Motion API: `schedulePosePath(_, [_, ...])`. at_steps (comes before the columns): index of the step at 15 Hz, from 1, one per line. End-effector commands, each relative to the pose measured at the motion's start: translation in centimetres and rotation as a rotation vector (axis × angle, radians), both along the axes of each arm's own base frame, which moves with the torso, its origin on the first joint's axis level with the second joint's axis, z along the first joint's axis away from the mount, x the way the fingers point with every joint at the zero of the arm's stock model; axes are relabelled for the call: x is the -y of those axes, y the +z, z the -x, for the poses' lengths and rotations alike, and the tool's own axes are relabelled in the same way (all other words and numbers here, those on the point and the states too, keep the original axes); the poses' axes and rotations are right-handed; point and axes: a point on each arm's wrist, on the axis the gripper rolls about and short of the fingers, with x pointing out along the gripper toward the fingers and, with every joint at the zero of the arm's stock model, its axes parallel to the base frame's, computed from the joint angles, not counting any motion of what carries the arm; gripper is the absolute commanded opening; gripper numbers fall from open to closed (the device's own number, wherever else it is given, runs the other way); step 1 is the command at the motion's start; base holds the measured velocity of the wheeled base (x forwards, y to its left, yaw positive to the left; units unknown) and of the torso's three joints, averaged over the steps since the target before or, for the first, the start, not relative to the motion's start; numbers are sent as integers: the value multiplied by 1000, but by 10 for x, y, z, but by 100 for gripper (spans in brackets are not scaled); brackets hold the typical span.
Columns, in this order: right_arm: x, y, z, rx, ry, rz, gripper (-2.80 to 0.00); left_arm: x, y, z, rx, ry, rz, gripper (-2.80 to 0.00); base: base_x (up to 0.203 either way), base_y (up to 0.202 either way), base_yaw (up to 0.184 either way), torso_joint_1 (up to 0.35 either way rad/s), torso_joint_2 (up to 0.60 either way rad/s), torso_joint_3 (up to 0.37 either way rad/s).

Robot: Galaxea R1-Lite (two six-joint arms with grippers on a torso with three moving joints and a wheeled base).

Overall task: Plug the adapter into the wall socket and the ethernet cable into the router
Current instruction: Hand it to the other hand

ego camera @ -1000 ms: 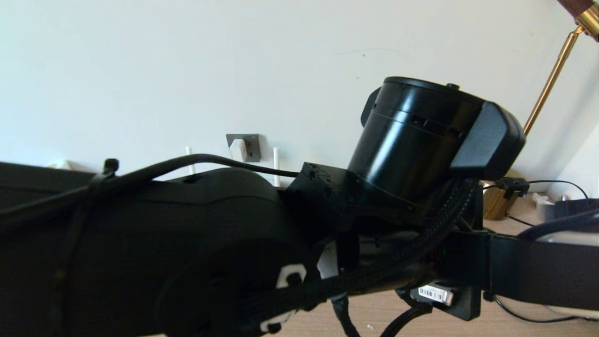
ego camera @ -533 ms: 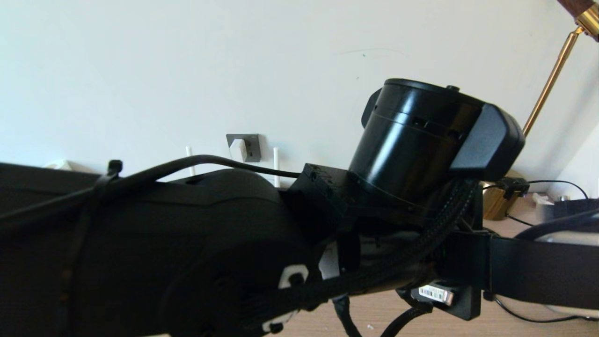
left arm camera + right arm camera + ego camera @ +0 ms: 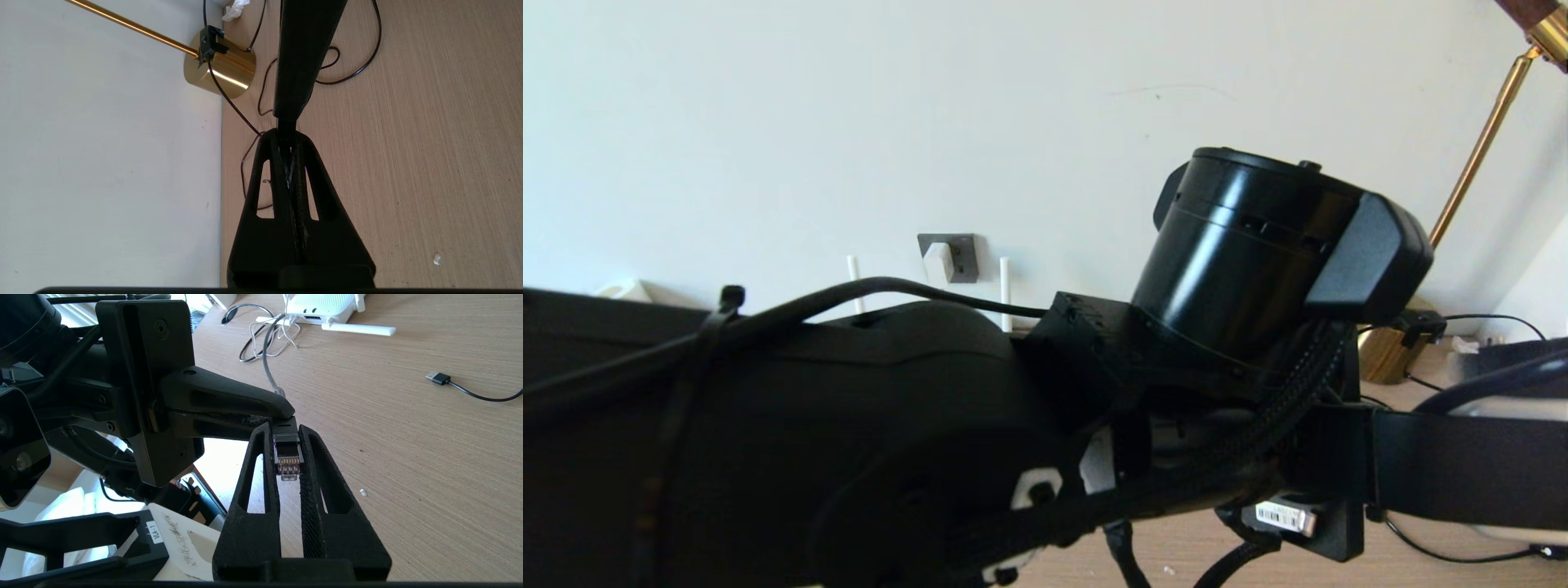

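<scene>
Right wrist view, right claw (image 3: 288, 451) pinching ethernet cable (image 3: 288, 457) plug

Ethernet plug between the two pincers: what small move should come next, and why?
Probably the left pincer should let go. The right pincer has its fingers on both sides of the clear ethernet plug, contacts pointing inward, while the left one pinches the plug's rear end. Once freed, the right arm could carry it toward the router at the far side of the table.
</scene>
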Motion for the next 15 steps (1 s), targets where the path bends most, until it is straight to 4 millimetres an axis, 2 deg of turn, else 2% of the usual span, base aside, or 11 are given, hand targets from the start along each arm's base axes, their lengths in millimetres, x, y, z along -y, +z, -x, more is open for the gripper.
schedulePosePath(1, [0, 1, 1, 5, 6, -3, -280, -1, -1, 1, 0, -1, -5, -280, 0, 0, 0, 0, 0, 0])
schedulePosePath(2, [0, 1, 1, 4, 5, -5, -280, -1, -2, 1, -2, 0, -7, 0, 0, 0, 0, 0, 0, 0])
schedulePosePath(4, [0, 0, 1, -9, 0, -10, -280, 1, 1, 0, 17, 0, 35, 0, 0, 0, 0, 0, 0, 0])
schedulePosePath(6, [1, 3, 5, -51, -16, -57, -280, -8, 7, 3, 38, 4, 62, 0, 0, 0, 0, 0, 0, 0])
schedulePosePath(9, [4, 14, 22, -109, -70, -171, -280, -26, 32, 10, 147, -11, 154, 0, 0, 0, 0, 0, 0, 0])
schedulePosePath(12, [5, 38, 25, -273, -95, -329, -280, -48, 28, 21, 269, -43, 204, 0, 0, 0, 0, 0, 0, 0])
schedulePosePath(15, [3, 59, 19, -414, -73, -396, -280, -60, 23, 31, 441, -199, 336, 0, 0, 0, 0, 0, 0, 0])
